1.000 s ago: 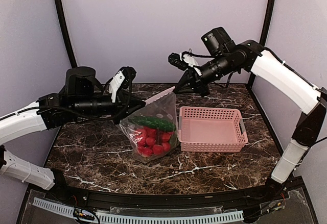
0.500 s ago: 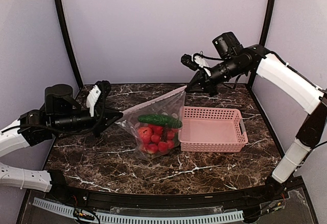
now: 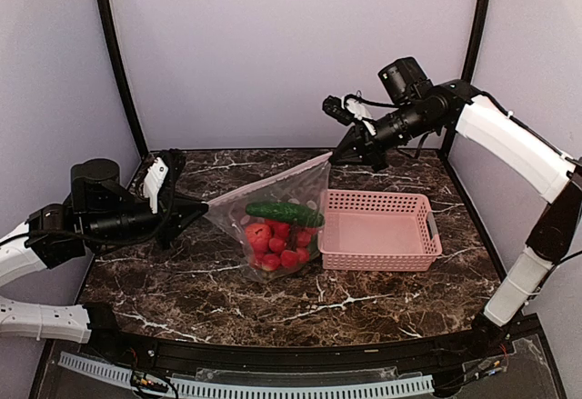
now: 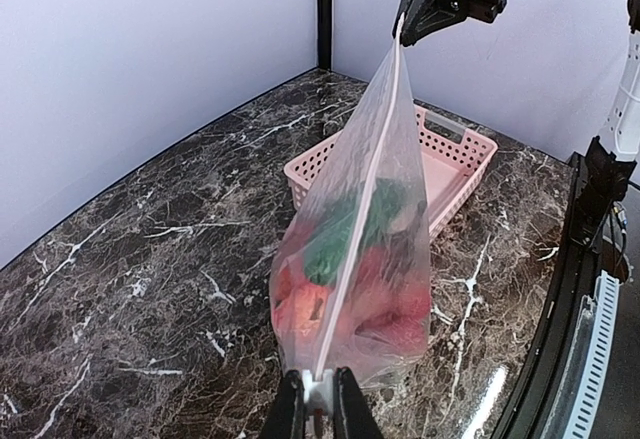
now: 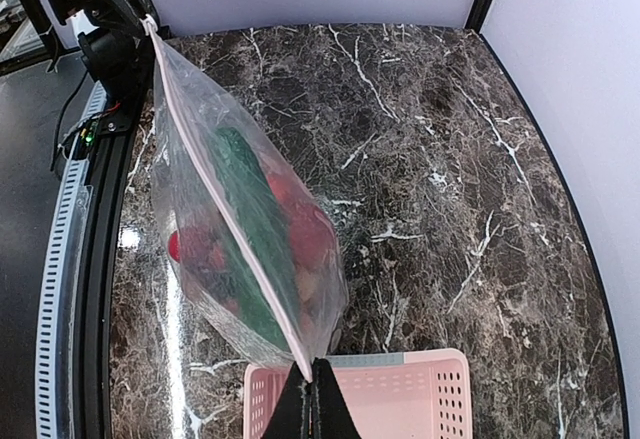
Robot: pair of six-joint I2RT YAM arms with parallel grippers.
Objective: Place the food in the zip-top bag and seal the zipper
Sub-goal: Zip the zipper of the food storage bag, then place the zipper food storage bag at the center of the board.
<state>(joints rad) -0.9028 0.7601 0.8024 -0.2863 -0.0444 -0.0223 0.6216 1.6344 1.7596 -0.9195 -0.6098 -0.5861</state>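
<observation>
The zip-top bag [image 3: 273, 231] hangs stretched between both grippers, its bottom resting on the marble table. Inside lies the food: a dark green cucumber [image 3: 283, 213] above several red berries [image 3: 276, 246]. The zipper [image 3: 268, 179] runs taut as a whitish strip from one gripper to the other. My left gripper [image 3: 202, 206] is shut on the white piece at the zipper's left end [image 4: 320, 384]. High at the back, my right gripper [image 3: 332, 156] is shut on the bag's other top corner [image 5: 305, 357]. In the left wrist view the zipper [image 4: 365, 189] reads as one line.
A pink lattice basket [image 3: 377, 229] stands just right of the bag, touching or nearly touching it, with nothing visible inside. Purple walls close in the back and sides. A black rail [image 3: 273, 363] lines the table's near edge.
My left gripper has travelled left and down along the zipper to its left end, pulling the strip taut. The right gripper shifted slightly right early on, then held still.
</observation>
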